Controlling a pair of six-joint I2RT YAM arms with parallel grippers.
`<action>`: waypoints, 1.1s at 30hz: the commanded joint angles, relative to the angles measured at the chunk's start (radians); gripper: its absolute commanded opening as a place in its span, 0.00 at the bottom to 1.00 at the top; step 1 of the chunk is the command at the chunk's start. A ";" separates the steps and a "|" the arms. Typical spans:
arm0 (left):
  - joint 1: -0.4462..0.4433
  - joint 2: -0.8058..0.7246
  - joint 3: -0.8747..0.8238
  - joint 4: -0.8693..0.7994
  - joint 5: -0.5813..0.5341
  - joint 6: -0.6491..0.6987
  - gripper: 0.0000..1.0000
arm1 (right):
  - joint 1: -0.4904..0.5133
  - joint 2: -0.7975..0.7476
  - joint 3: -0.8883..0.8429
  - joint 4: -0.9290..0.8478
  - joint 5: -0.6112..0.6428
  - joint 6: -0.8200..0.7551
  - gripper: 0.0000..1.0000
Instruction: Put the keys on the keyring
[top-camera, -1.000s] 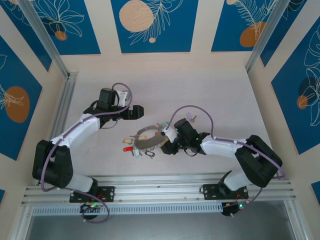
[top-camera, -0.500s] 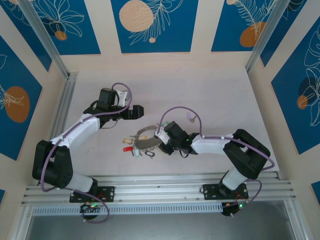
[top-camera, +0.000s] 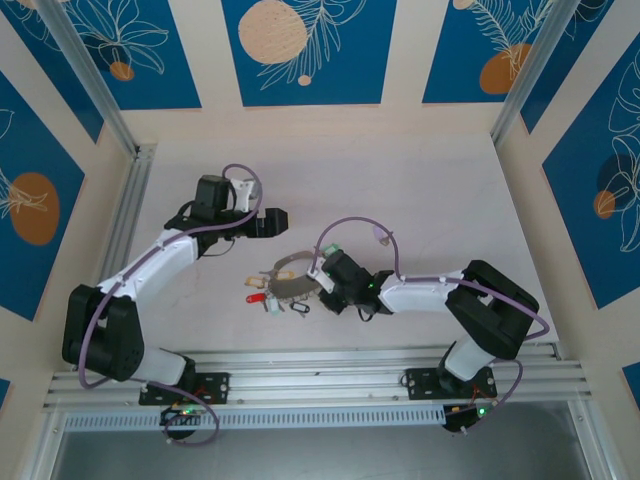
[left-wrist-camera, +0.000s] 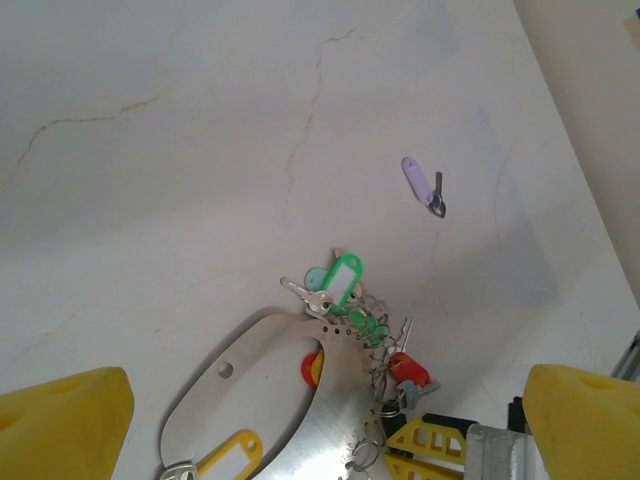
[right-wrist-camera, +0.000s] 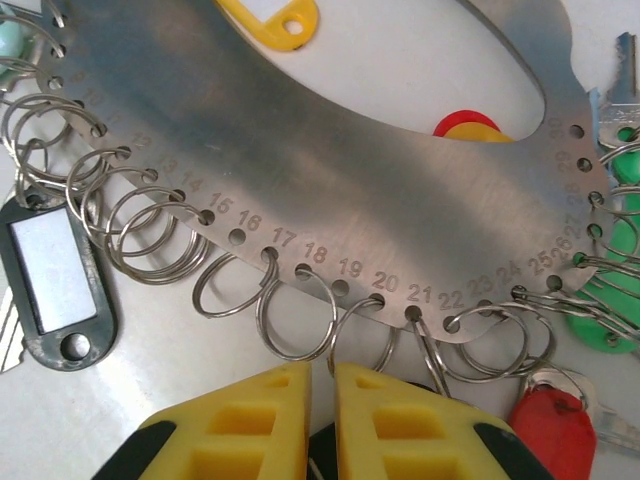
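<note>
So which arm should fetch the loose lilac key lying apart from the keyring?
Left, probably. The left gripper is open and free, with the lilac key in its wrist view. The right gripper is nearly shut at the edge of the keyring, so it looks occupied.

Keyring (right-wrist-camera: 350, 180) has hole numbers engraved along its edge. In the right wrist view, 15 through 25 read clean, running from 8 o'clock past 6 to 4 o'clock. Some digits beyond either end can still be read.
</note>
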 joint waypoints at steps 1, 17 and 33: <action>0.007 -0.026 -0.010 0.021 0.034 -0.014 1.00 | 0.009 -0.005 -0.007 -0.021 0.008 0.018 0.15; 0.008 -0.072 -0.021 0.025 0.038 -0.018 1.00 | 0.002 0.094 0.058 -0.046 0.051 0.025 0.09; 0.010 -0.087 -0.027 -0.034 -0.030 0.006 0.94 | -0.034 -0.246 -0.052 0.025 -0.199 -0.102 0.00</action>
